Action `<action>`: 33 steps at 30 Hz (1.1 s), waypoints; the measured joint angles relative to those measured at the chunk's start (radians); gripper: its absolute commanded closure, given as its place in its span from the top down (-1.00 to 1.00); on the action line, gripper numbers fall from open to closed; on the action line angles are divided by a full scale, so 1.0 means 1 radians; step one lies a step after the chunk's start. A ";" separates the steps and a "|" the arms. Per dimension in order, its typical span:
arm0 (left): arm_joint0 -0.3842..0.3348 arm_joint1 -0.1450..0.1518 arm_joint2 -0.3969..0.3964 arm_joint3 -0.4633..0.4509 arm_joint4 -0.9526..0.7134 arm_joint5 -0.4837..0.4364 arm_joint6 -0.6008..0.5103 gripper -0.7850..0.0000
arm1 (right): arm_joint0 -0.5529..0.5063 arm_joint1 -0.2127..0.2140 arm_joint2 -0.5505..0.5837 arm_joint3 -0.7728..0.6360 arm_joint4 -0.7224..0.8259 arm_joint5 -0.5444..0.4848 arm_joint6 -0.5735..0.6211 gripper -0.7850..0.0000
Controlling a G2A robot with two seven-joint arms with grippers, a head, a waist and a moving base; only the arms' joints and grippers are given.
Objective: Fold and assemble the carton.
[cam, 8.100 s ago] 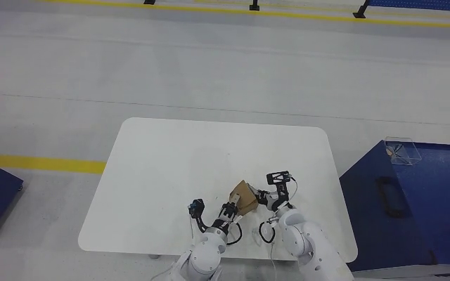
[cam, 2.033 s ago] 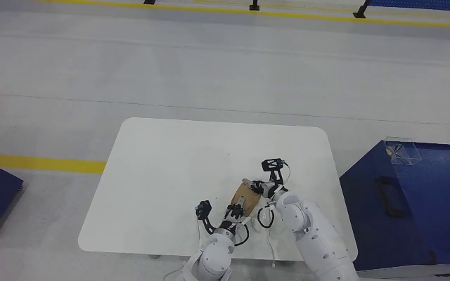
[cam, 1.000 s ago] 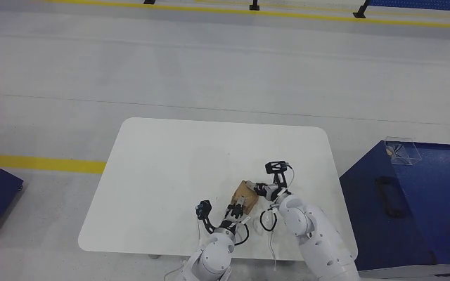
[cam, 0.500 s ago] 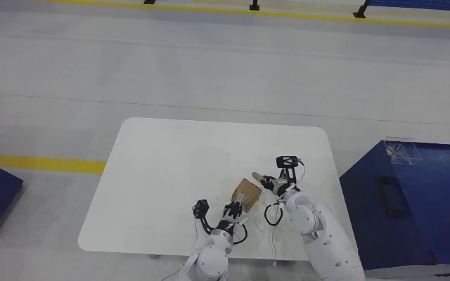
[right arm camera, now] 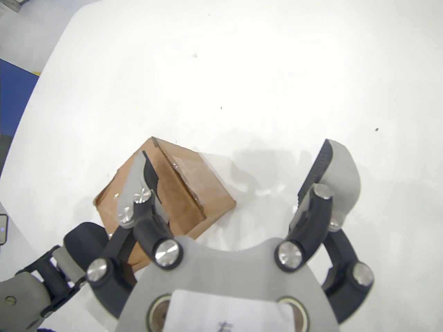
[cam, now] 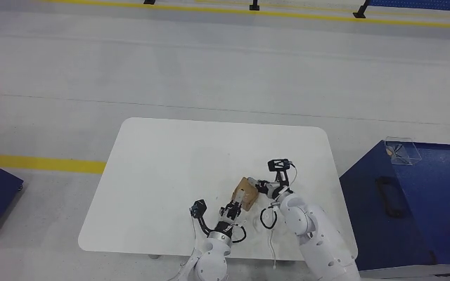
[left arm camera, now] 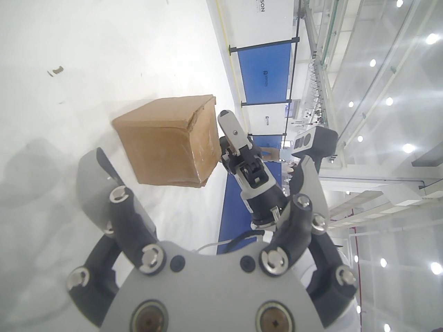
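Presently, my right pincer [right arm camera: 235,164] stands wide open and grips nothing. One of its fingers [right arm camera: 137,177] lies at the top face of the carton [right arm camera: 187,191]. The other finger hangs over bare bench [right arm camera: 242,53], well apart from the cardboard. I judge this posture to be a push or a brace, not a grasp: a single finger laid on a panel holds a fold flat without crushing the wall.

My left pincer [left arm camera: 200,171] is likewise open and empty. It sits just near-left of the carton, apart from it, with the jaws spread wider than the box. I read this as a standby position from which it can stop the box sliding left under the right finger's pressure.

The carton rests on the bench, toward the near edge and a little right of centre, between the two pincers. It shows closed brown faces and a rough seam along one edge. I cannot tell whether the hidden flaps are tucked. In my judgement assembly is well advanced, and the remaining seam calls for square, steady pressure or the box may skid.
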 measured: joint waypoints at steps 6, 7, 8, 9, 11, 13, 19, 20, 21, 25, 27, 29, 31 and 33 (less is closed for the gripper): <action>-0.035 0.019 0.050 0.044 0.423 -0.031 0.211 1.00 | -0.031 0.008 0.051 -0.032 0.031 -0.007 -0.020 1.00; -0.050 0.021 0.071 0.077 0.547 -0.012 0.270 1.00 | -0.030 0.009 0.055 -0.027 0.034 -0.004 -0.017 1.00; -0.063 0.022 0.086 0.105 0.635 0.008 0.310 1.00 | -0.028 0.009 0.057 -0.021 0.037 -0.002 -0.015 1.00; -0.077 0.022 0.101 0.135 0.719 0.030 0.346 1.00 | -0.024 0.009 0.059 -0.013 0.042 0.001 -0.012 1.00; -0.108 0.021 0.135 0.200 0.891 0.082 0.413 1.00 | -0.016 0.008 0.061 0.004 0.053 0.004 -0.009 1.00; -0.136 0.017 0.165 0.258 1.015 0.135 0.452 1.00 | -0.011 0.009 0.064 0.018 0.058 0.002 -0.013 1.00; -0.219 -0.001 0.227 0.397 1.246 0.308 0.386 1.00 | -0.017 0.013 0.092 0.034 0.064 0.007 -0.037 1.00; -0.232 -0.005 0.232 0.412 1.260 0.324 0.362 1.00 | -0.018 0.014 0.100 0.037 0.062 0.019 -0.043 1.00; -0.242 -0.008 0.236 0.427 1.267 0.334 0.334 1.00 | -0.018 0.015 0.108 0.040 0.061 0.038 -0.048 1.00; -0.289 -0.025 0.240 0.478 1.267 0.363 0.233 1.00 | -0.019 0.017 0.144 0.045 0.105 0.072 -0.045 1.00; -0.301 -0.030 0.238 0.491 1.255 0.361 0.227 1.00 | -0.027 0.020 0.159 0.043 0.109 0.060 -0.042 1.00; -0.308 -0.035 0.235 0.501 1.246 0.362 0.229 0.89 | -0.037 0.023 0.168 0.040 0.110 0.052 -0.041 1.00; -0.309 -0.039 0.232 0.506 1.233 0.361 0.226 0.69 | -0.044 0.024 0.172 0.038 0.114 0.049 -0.040 1.00; -0.310 -0.042 0.230 0.509 1.227 0.360 0.217 0.29 | -0.046 0.024 0.173 0.038 0.115 0.049 -0.040 1.00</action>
